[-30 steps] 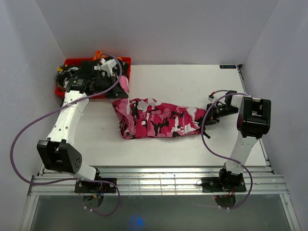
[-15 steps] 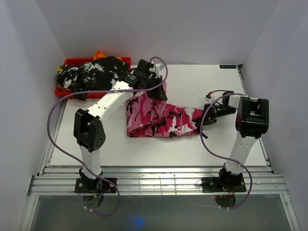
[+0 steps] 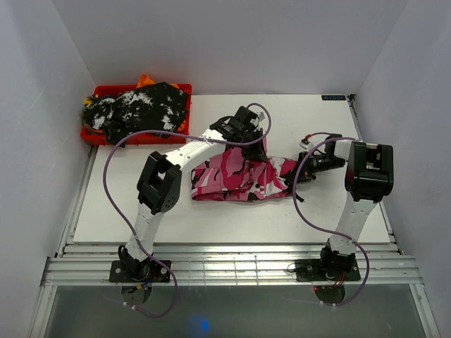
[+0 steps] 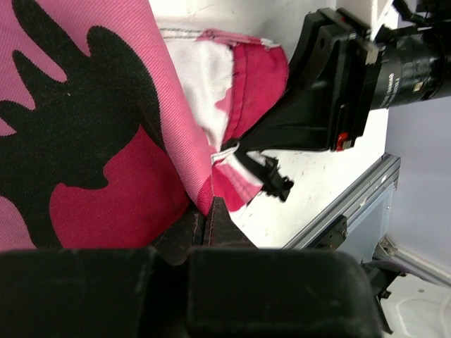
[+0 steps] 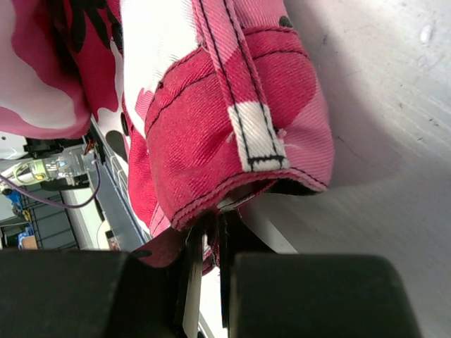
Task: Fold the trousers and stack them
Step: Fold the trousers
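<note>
Two garments concern you here, and neither is finished. On the white table (image 3: pixel 134 211) the pink camouflage trousers (image 3: pixel 232 179) lie near the middle as a long bundle running left to right. One end is raised and doubled over toward the other, so by my reading you are partway through a lengthwise fold. That fold is not laid flat and its edges are not squared.

At the far left corner the red bin (image 3: pixel 90 134) holds the black-and-white mottled garment (image 3: pixel 144 109), heaped and unfolded. Something orange shows behind it, too little to name. Nothing is stacked, so I judge you well short of half done. You have to finish this fold, set the pair down neatly, then fold the mottled one and place it on top.

Your left gripper (image 3: pixel 258 151) hangs above the bundle's right half, jaws clamped on a pinch of pink cloth, which drapes from the closed tips in its wrist view. Your right gripper (image 3: pixel 292 180) sits low at the bundle's right end, close to the table, jaws squeezed onto the stitched edge beside what looks like a white-tipped belt loop (image 5: pixel 257 141).
</note>
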`<state>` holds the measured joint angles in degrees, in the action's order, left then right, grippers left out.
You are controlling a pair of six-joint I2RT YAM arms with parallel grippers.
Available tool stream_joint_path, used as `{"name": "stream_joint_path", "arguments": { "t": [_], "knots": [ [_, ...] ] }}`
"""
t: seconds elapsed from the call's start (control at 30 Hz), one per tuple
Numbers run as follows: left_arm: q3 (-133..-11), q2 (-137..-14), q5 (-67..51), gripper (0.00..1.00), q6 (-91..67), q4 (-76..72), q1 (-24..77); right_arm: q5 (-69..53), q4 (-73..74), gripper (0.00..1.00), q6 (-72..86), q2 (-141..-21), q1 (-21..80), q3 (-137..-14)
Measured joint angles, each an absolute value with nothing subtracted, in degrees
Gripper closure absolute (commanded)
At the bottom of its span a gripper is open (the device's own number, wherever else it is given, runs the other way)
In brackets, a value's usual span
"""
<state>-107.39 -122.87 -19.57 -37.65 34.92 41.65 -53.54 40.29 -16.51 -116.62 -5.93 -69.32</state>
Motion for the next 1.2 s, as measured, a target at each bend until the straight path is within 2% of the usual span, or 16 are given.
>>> {"name": "stream_joint_path", "arguments": {
  "t": [0.83,0.87,0.93,1.0,1.1,1.13,1.17,1.2],
  "knots": [
    [-115.5,-132.4,-20.6,0.99,-44.5,30.7,49.0,-54.6,38.4,0.92,-15.5,-116.2,-5.9,-67.1],
    [-115.7,-133.0,-20.7,0.87,-44.7,30.5,49.0,-54.6,38.3,0.92,-15.5,-116.1,-5.9,-66.9],
    [-115.9,-134.3,-20.9,0.78,-45.0,30.2,49.0,-54.6,38.3,0.91,-15.5,-115.9,-5.9,-66.8],
    [-116.1,-134.9,-21.3,0.63,-44.9,29.8,49.0,-54.6,38.3,0.87,-15.5,-115.8,-5.9,-66.7],
    [-116.9,-135.2,-22.3,0.45,-45.1,28.6,49.0,-54.4,38.5,0.76,-15.4,-115.6,-5.9,-66.7],
    [-117.3,-135.3,-22.5,0.43,-44.9,28.1,49.0,-54.1,38.7,0.65,-15.4,-115.4,-6.0,-66.7],
    [-117.7,-135.3,-22.8,0.41,-44.8,27.6,49.0,-53.8,39.0,0.62,-15.6,-115.2,-6.4,-66.7],
    [-117.8,-135.2,-23.1,0.29,-44.5,27.1,48.8,-53.4,39.5,0.59,-15.9,-114.8,-6.6,-66.8]
  ]
}}
